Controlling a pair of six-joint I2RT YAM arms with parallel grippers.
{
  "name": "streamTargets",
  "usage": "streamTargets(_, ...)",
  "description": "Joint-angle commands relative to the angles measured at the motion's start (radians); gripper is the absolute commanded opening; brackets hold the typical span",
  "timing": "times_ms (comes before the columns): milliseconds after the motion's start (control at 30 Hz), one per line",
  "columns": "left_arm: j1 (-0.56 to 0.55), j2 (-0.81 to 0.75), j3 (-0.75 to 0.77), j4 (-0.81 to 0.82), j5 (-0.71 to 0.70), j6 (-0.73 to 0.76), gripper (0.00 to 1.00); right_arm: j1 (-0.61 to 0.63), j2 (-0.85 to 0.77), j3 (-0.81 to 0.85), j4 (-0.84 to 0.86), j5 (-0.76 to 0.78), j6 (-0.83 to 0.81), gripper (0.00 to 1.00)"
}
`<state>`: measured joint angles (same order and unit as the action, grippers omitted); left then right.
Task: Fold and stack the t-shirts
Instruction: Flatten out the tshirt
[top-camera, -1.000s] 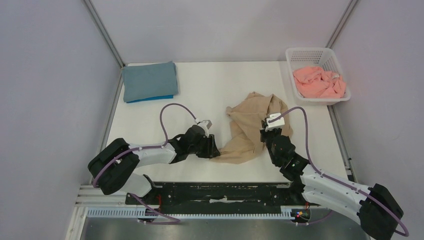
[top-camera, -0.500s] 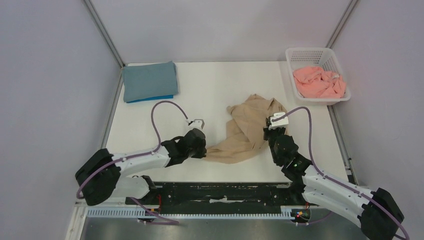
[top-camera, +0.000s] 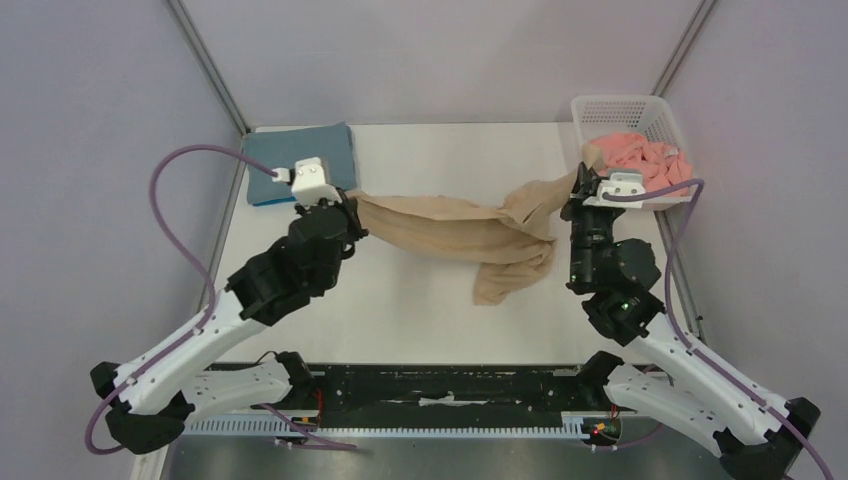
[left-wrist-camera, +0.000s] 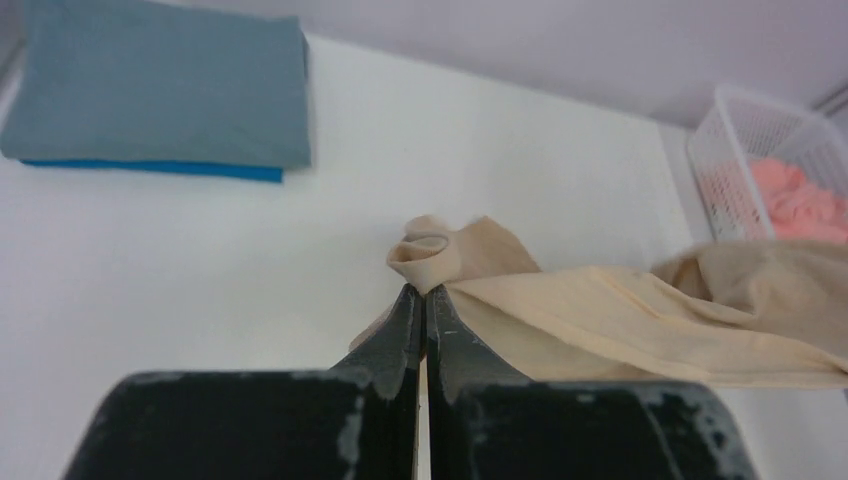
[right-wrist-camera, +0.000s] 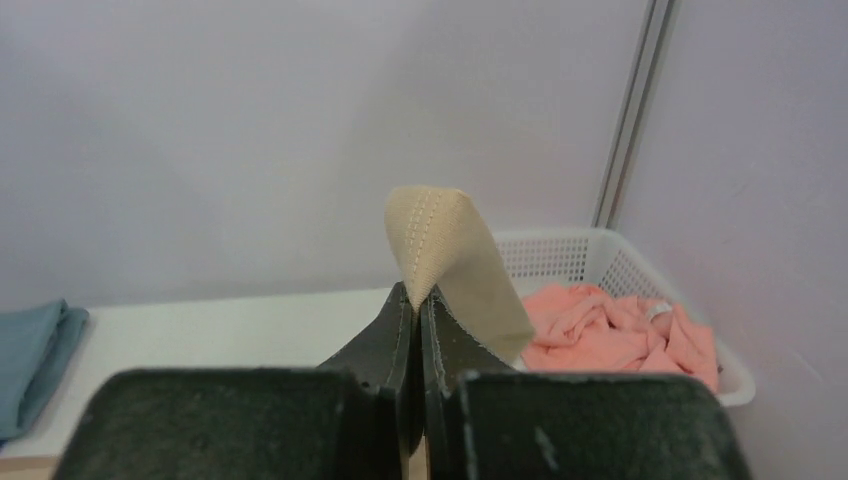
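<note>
Holding the tan t-shirt (top-camera: 450, 232) up over the desk (top-camera: 440, 150) as a sagging, twisted band, one end just beside the basket (top-camera: 628, 101), the other well away from it. Pinched at the basket end by the right gripper (top-camera: 583, 186), clamped tight on a stitched hem. Pinched at the far end by the left gripper (top-camera: 352, 207), likewise closed hard on a bunched edge of the same cloth. Lowest lobe hanging near the desk; touching or not, hard to tell. Probably the spreading step ahead of the fold.

To do it well:
- Pull both ends evenly apart to work the twist out of the middle.
- Keep the two ends level.
- Lower onto bare desk short of the basket, laying the hanging lobe down first and smoothing outward.
- Avoid snagging cloth on the basket rim.

Counted:
- Four t-shirts. One tan, held aloft. One salmon-pink t-shirt (top-camera: 650, 160), crumpled inside the basket. One slate-blue t-shirt (left-wrist-camera: 160, 90), folded atop one bright blue t-shirt (left-wrist-camera: 150, 168), at the back corner farthest from the basket.
- One basket.
- Two grippers.
</note>
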<state>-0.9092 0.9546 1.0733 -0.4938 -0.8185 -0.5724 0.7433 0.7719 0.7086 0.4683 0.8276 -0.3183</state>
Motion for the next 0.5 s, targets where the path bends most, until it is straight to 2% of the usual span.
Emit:
streamTargets(0, 0.003, -0.091, 0.170, -0.032, -0.177, 0.165, 0.02, -0.003, -0.027, 0.187, -0.008, -0.059, -0.113, 0.00)
streamTargets(100, 0.003, -0.141, 0.260, 0.031, -0.115, 0.257, 0.02, -0.002, -0.035, 0.326, -0.111, -0.184, -0.077, 0.00)
streamTargets(167, 0.003, -0.162, 0.328, 0.042, -0.025, 0.305, 0.02, -0.002, -0.046, 0.406, -0.178, -0.290, -0.019, 0.00)
streamTargets(267, 0.003, -0.188, 0.434, 0.049, 0.092, 0.330, 0.02, -0.002, -0.041, 0.541, -0.235, -0.437, 0.044, 0.00)
streamTargets(467, 0.003, -0.186, 0.644, 0.019, 0.257, 0.374, 0.02, -0.002, 0.033, 0.833, -0.350, -0.620, 0.150, 0.00)
